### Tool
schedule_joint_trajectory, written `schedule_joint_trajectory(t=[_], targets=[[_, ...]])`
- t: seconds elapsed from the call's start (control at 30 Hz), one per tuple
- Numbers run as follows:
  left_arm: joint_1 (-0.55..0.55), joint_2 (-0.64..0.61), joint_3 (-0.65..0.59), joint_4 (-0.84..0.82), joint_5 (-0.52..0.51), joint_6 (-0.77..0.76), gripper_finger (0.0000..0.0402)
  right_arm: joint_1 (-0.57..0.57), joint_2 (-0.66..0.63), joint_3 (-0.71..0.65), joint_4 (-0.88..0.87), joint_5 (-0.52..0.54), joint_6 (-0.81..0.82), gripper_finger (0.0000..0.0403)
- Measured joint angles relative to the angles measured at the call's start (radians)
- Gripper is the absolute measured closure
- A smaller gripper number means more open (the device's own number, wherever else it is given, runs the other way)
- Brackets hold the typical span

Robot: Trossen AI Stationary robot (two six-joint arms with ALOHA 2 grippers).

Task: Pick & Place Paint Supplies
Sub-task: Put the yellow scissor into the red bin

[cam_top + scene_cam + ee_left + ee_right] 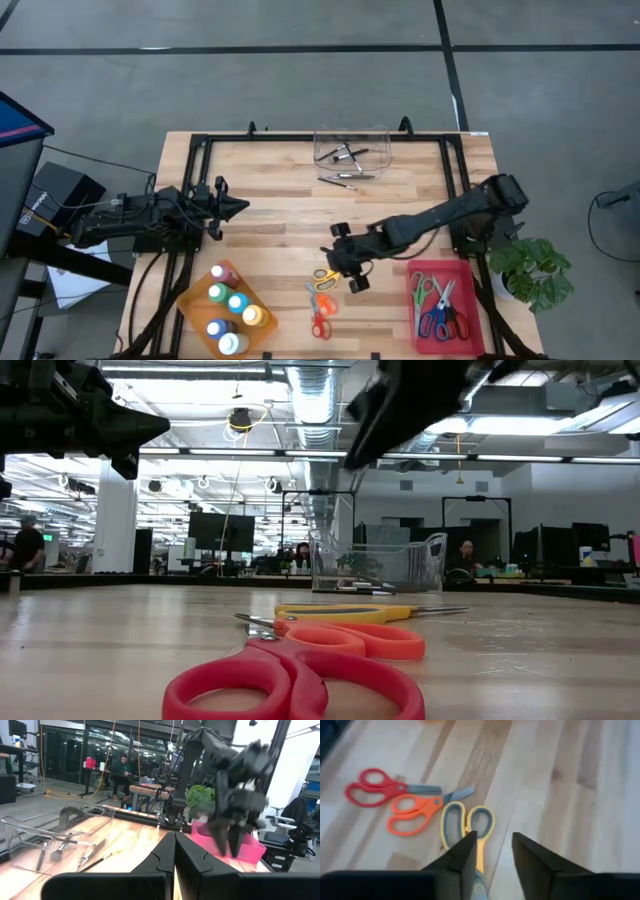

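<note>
Three scissors lie flat on the wooden table near its front middle: yellow-handled [325, 277] [467, 822], orange [322, 300] [415, 812] and red [320, 325] [375, 790]. My right gripper [352, 272] [495, 850] hangs open above the table just right of the yellow scissors, pointing steeply down, with one finger over their blade end. In the low view it sits high above the scissors [390, 420]. My left gripper [238, 207] [175, 852] waits shut over the table's left side. Paint bottles [230, 305] stand in an orange tray at the front left.
A pink tray [462, 270] at the front right holds several scissors. A clear container [350, 148] with thin brushes stands at the far middle, and loose brushes [345, 179] lie in front of it. A potted plant [535, 270] stands off the table's right edge.
</note>
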Motion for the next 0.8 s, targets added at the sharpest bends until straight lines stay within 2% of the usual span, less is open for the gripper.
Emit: schedule_joint_trajectory(t=[0.17, 0.27, 0.37, 0.53, 0.63, 0.7, 0.8], targets=[[0.0, 0.012, 0.0, 0.008, 0.0, 0.0, 0.0401, -0.037, 0.15, 0.024, -0.033, -0.126, -0.02, 0.0197], [0.0, 0.023, 0.0, 0.008, 0.0, 0.0, 0.0401, -0.049, 0.223, 0.072, -0.075, -0.143, -0.023, 0.0157], [0.0, 0.036, 0.0, 0.009, 0.0, 0.0, 0.0402, -0.058, 0.301, 0.138, -0.206, -0.144, -0.023, 0.014], [0.0, 0.063, 0.0, 0.008, 0.0, 0.0, 0.0401, -0.074, 0.394, 0.263, -0.432, -0.138, -0.025, 0.0138], [0.0, 0.082, 0.0, 0.009, 0.0, 0.0, 0.0401, -0.084, 0.422, 0.291, -0.474, -0.14, -0.026, 0.014], [0.0, 0.092, 0.0, 0.005, 0.0, 0.0, 0.0402, -0.085, 0.434, 0.291, -0.473, -0.138, -0.026, 0.0154], [0.0, 0.114, 0.0, 0.007, 0.0, 0.0, 0.0401, -0.085, 0.453, 0.293, -0.467, -0.127, -0.024, 0.0203]])
